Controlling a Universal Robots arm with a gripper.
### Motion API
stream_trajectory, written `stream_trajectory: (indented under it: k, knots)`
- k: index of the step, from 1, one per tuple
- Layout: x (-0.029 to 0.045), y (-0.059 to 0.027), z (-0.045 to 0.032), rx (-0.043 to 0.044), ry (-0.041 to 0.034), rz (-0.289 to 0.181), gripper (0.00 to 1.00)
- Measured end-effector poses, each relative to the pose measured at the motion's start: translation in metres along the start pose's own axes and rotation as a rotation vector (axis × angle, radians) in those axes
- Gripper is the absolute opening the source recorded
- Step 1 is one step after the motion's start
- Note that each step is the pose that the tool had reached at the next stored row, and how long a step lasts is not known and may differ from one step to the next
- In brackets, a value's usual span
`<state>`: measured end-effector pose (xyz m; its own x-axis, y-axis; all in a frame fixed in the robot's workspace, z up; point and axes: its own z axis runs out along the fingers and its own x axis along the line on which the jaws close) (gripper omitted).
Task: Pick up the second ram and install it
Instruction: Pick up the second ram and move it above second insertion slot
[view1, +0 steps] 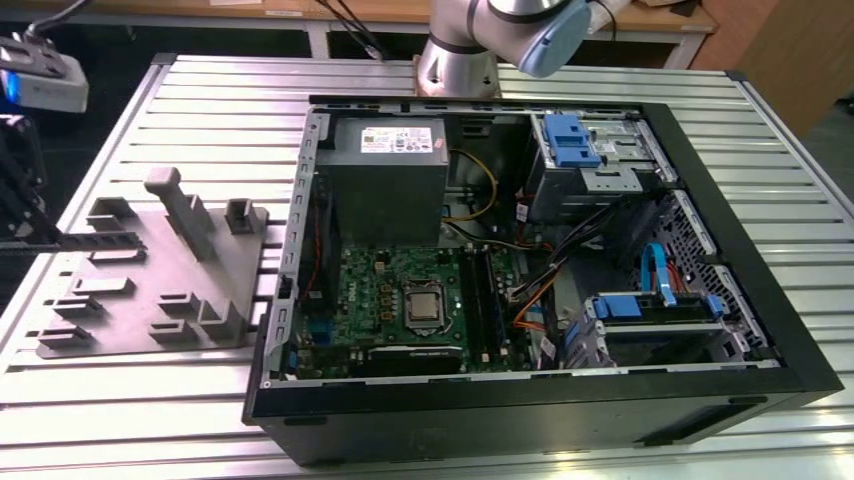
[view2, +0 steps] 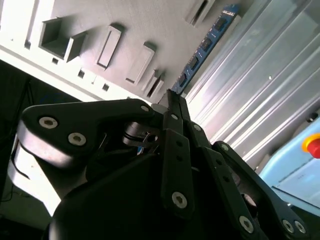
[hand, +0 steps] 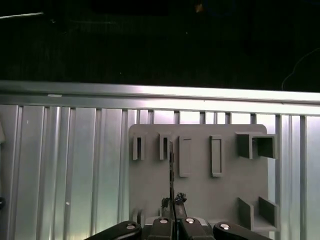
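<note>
**In the tool's grip: the second ram stick, out over the gray tray**

Between the fingertips of the tool (view2: 172, 100) sits one end of the second ram stick (view2: 207, 42). Both wrist views show the fingers drawn together and clamped on that near end. The stick runs out sideways from the tool, its long axis crosswise to the tool's own, so its free end is the part farthest from the fingertips. In the second wrist view its broad blue face, with a row of dark chips, is turned to the camera. In the first wrist view it shows edge-on, as a thin dark line leading away from the fingertips.

Beyond the stick lies the gray tray (hand: 200, 195), a flat plate with raised pockets and narrow slots, resting on the ribbed metal worktop (hand: 75, 165). The stick crosses in front of the tray between two of those slots. I cannot tell whether its far end touches the tray or hangs free of it.

The open computer case (view1: 747, 300) lies on the same worktop, well apart from the tool and past the tray from it. Inside, the green motherboard (view1: 387, 290) lies flat, with long dark slots (view1: 483, 295) just beside the processor socket (view1: 424, 305). Judged from this, the grasp is made but the installing is not. The stick points out from the tool toward the tray, while the board lies off to the side, across the tray, with nothing of the stick near it.
</note>
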<state>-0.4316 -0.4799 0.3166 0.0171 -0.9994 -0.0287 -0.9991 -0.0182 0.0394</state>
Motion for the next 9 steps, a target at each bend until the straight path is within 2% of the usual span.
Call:
stream_trajectory:
  k: [9]
  knots:
    - [-0.0012, 0.0016, -0.0402, 0.0004, 0.0, 0.0, 0.11]
